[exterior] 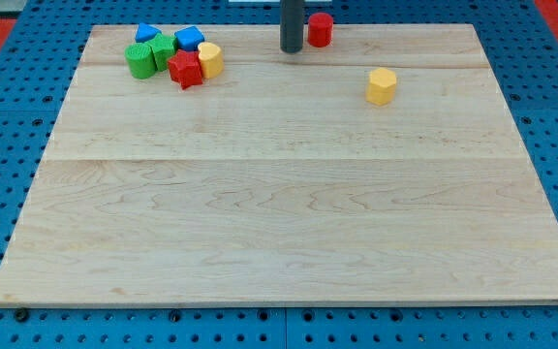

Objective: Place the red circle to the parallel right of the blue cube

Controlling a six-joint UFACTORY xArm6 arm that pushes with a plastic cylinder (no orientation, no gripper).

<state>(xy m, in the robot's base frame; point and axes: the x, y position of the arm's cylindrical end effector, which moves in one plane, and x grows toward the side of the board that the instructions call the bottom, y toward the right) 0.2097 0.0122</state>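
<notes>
My tip [292,48], a bare rod holding nothing, sits just left of the red circle [320,29], far side; the blue cube [190,39] lies further left.

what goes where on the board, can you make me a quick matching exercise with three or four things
Things:
1. my tip
2. red cylinder
3. yellow hexagonal block
4. red star block

Places:
A. alone, right of centre
B. just left of the red cylinder
C. top edge, right of the rod
D. in the cluster at the view's top left

Pairs: 1-B, 2-C, 3-A, 4-D
</notes>
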